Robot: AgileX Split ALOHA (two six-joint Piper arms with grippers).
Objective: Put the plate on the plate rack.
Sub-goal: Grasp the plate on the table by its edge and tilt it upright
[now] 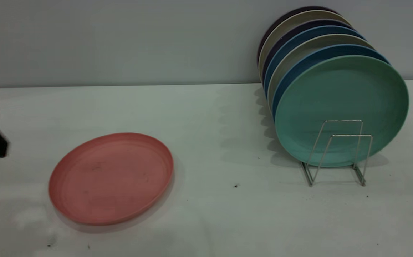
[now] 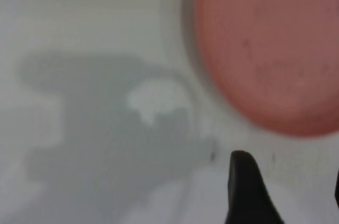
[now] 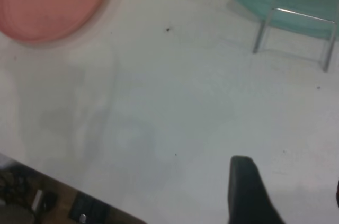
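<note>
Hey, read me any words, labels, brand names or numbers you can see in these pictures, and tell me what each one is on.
There is no readable text in any view.
The plate: only faint dark smudges, no lettering.
The teal-green plate and the plates stacked behind it: plain faces, no marks.
The plate rack: bare wire, no label.
The table: only dark specks.
The dark items below the table edge in the right wrist view: too blurred to read.

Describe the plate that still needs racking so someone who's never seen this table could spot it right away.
Start at the white table and find the plate rack on its right side, where a row of plates stands on edge, the green plate in front. Look across to the table's left: the plate lies there alone. It is the only one lying flat, and the only salmon-pink one.
</note>
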